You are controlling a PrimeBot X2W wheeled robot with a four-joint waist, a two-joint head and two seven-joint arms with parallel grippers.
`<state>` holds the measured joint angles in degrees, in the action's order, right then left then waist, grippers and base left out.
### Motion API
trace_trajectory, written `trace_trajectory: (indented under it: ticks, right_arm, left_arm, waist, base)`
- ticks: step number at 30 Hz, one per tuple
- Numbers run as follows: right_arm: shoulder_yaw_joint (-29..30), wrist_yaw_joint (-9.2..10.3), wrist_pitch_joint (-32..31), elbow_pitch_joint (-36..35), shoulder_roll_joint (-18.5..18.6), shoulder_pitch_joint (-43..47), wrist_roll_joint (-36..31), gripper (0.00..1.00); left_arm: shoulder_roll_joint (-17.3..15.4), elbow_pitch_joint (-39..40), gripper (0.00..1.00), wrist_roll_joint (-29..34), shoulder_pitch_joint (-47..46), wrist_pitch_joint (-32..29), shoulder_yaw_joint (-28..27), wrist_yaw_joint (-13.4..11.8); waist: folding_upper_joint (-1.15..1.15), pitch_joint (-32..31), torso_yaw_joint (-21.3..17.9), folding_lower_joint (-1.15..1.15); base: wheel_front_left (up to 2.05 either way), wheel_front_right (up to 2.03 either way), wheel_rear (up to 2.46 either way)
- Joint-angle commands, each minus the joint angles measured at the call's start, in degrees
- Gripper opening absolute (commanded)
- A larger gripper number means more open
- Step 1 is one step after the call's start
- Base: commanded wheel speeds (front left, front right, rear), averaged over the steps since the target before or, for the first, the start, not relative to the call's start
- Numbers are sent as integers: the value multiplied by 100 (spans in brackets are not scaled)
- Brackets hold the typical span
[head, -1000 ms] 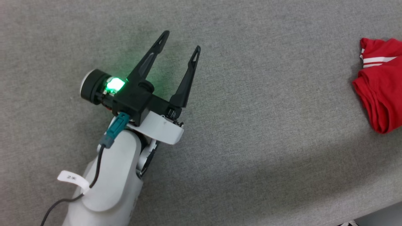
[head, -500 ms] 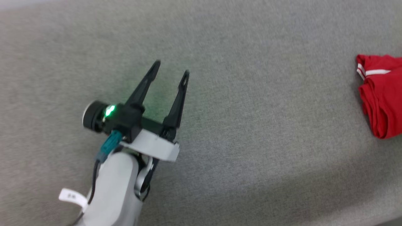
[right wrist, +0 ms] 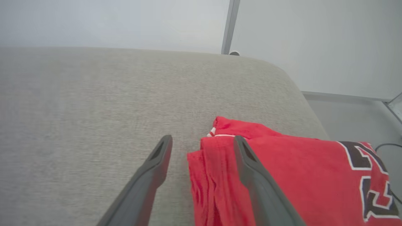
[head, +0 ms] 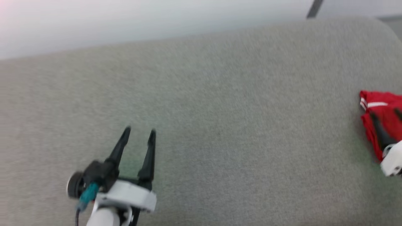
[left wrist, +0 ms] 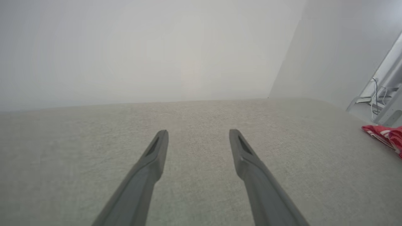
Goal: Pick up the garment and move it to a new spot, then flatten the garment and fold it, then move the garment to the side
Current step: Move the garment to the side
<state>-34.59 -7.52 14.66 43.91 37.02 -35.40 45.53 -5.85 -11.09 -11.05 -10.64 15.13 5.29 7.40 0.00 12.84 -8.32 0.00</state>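
Jersey (right wrist: 298,175), red with black white-edged lettering, lies folded in stacked layers near the rounded right-hand corner of the grey fabric-covered surface (right wrist: 94,110). The right gripper (right wrist: 202,139) stands wide over its layered edge, one finger above red cloth and the other above bare grey, holding nothing. Whether a finger touches the cloth cannot be told. That is the change: half a second and a second ago the head view showed the jersey at its right edge with no gripper on it, and now two dark fingers and a pale wrist lie across it there. The head camera has also tilted up, bringing a pale wall (head: 157,22) across the top, so the lower place of the left gripper (head: 140,130) in the picture is no sure move of its own. It is spread wide as before, empty, over bare grey, well apart from the jersey. With the garment folded and lying off to the side under empty jaws, the last step looks finished or nearly so. The main risk is a finger catching the top layer on withdrawal.
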Motion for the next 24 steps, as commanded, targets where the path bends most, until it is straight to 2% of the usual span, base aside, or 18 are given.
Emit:
trace_trajectory:
  ticks: [1,4,8,16,24]
  right_arm:
    - [-33,7,29,-118,-41,193,37,100]
    - [49,7,49,-441,-118,497,40,100]
    - [466,7,52,-1016,-278,956,-143,100]
    - [1203,7,55,-1798,-772,1632,-649,100]
    - [2245,7,55,-2574,-1285,2434,-1391,100]
  left_arm:
    - [6,16,100,-8,183,-4,-57,7]
    - [3,5,100,-43,497,-4,-212,9]
    - [-24,43,100,-79,815,-4,-339,12]
    - [-17,290,100,-127,1307,-4,-595,13]
    - [-28,466,100,-181,1590,-4,-820,14]
  waist:
    - [0,-610,424,0]
    - [0,-854,534,0]
    - [0,-1089,644,0]
    - [0,-1291,647,0]
    - [0,-1403,645,0]
  base:
    - [0,0,0]
    - [0,0,0]
    - [0,0,0]
    - [0,0,0]
    - [0,0,0]
